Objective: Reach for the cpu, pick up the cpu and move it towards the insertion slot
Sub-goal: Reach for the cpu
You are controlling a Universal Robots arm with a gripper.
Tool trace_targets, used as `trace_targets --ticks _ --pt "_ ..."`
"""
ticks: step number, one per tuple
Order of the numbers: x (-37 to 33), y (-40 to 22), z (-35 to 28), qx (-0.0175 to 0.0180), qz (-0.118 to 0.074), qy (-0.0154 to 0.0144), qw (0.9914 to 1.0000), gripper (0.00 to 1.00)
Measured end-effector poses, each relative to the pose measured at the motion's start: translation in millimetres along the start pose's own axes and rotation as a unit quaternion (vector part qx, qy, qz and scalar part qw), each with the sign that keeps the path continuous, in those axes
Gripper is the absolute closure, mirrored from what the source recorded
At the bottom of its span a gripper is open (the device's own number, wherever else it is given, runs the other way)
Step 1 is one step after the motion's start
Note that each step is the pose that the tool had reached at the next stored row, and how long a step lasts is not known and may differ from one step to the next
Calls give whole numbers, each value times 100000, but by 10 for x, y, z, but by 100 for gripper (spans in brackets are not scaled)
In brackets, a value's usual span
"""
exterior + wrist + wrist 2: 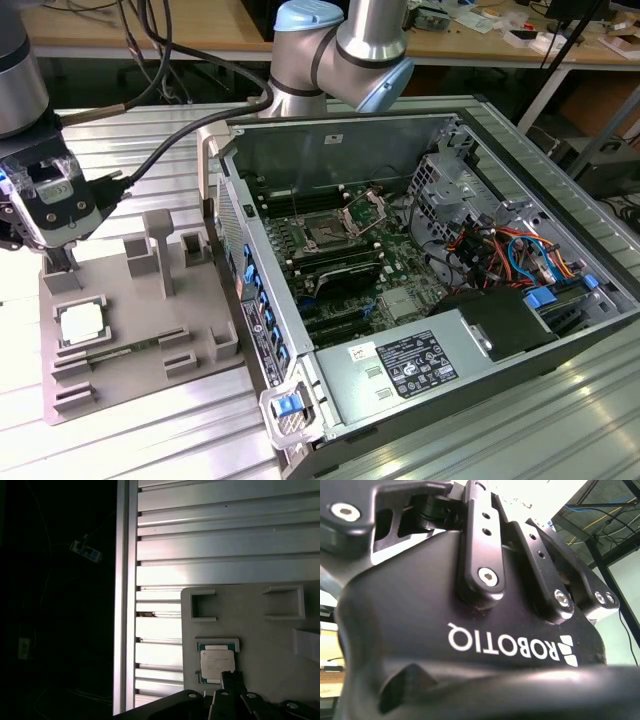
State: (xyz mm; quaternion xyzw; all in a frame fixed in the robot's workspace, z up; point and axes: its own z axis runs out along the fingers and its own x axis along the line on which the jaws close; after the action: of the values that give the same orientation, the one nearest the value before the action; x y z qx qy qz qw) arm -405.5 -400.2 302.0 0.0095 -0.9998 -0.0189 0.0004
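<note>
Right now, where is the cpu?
At the exterior view's left, the cpu sits in a square frame on the grey plate, beside the open computer case.

Posts (pixel 158 250) and case wall (pixel 237 222) stand between cpu (pixel 80 323) and insertion slot (pixel 329 233).

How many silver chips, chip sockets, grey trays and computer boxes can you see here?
cpu: 1
insertion slot: 1
grey tray: 1
computer case: 1
Total: 4
</note>
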Motion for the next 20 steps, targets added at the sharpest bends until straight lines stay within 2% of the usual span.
trace_targets --ticks 20 --pt "21 -31 33 4 1 2 100000 89"
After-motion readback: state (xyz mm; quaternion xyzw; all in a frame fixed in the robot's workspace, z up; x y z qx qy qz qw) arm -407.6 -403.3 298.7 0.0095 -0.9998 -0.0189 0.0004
